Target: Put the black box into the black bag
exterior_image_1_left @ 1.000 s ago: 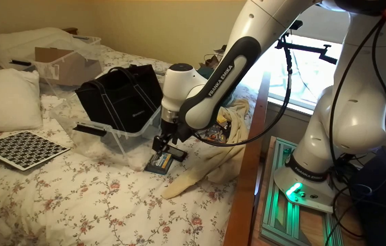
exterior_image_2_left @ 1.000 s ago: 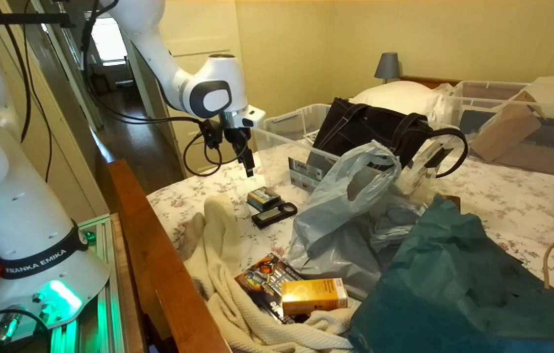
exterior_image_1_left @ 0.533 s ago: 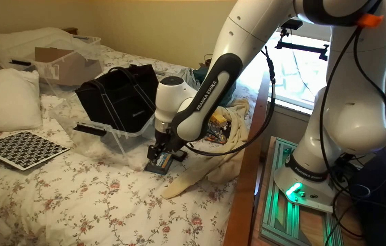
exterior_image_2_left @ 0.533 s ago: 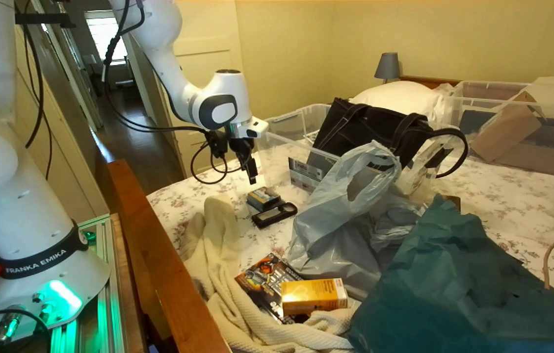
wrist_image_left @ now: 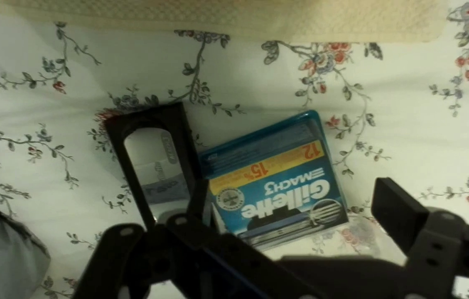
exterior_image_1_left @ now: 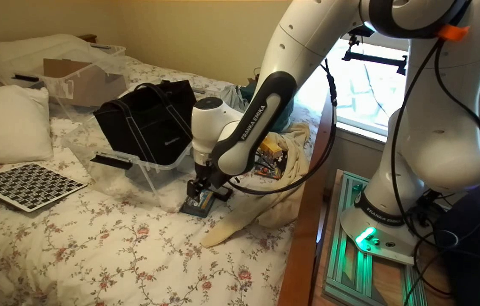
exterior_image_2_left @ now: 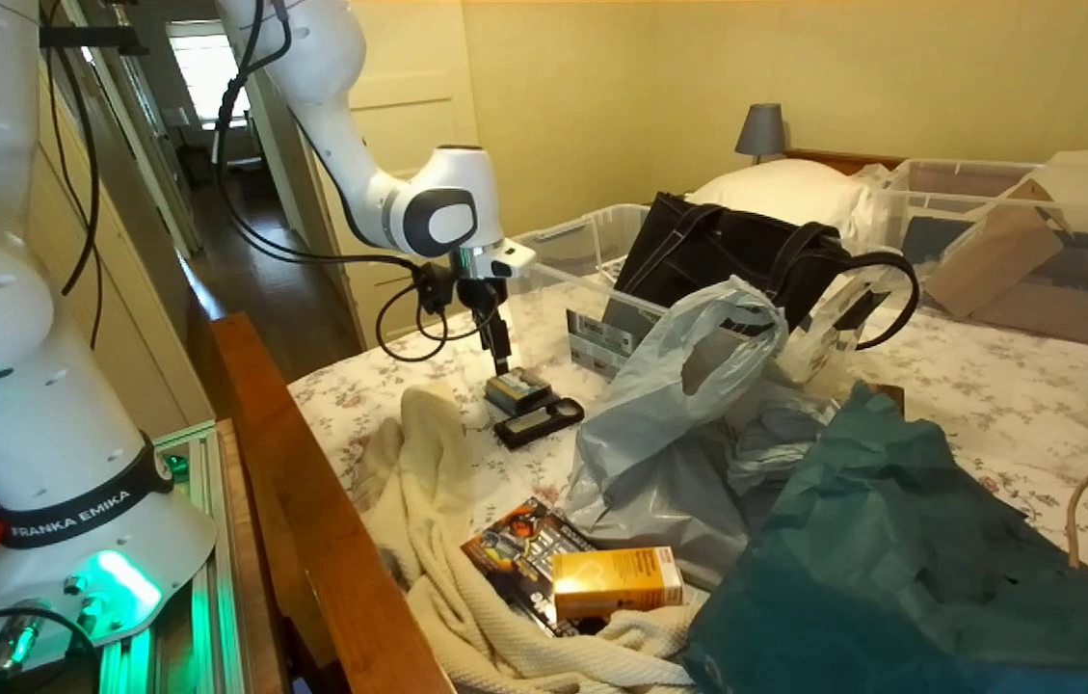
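Observation:
The black box is a small flat dark pack with pale Gillette lettering. It lies on the bed in both exterior views. The black bag stands tilted inside a clear bin, and it also shows in an exterior view. My gripper is open and empty, low over the black box, also seen in an exterior view. In the wrist view the left finger is at the box's left edge and the right finger stands apart from its right edge. I cannot tell whether a fingertip touches it.
A long black windowed case lies close beside the black box. The clear bin's rim is close to the gripper. A grey plastic bag, teal bag, cream blanket and yellow box lie nearby.
My gripper has moved down to just over the black box, going slightly left in an exterior view and slightly right in an exterior view. The box, case and bag have not moved.

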You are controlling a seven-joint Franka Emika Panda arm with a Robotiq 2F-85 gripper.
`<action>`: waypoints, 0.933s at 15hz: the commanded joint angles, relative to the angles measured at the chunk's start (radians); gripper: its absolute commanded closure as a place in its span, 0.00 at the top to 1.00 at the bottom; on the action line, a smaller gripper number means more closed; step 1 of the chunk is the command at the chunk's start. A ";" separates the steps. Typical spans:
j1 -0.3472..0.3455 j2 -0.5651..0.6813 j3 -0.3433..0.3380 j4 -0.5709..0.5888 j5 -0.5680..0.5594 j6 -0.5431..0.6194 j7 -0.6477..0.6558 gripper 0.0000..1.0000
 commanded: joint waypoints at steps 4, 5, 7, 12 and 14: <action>0.053 0.115 -0.048 0.117 -0.048 -0.097 0.088 1.00; 0.027 0.127 -0.022 0.124 -0.030 -0.092 0.044 1.00; -0.005 0.154 0.008 0.131 -0.008 -0.069 -0.002 1.00; -0.001 0.206 -0.004 0.167 -0.024 -0.064 -0.031 1.00; 0.018 0.220 -0.019 0.177 -0.037 -0.035 -0.019 1.00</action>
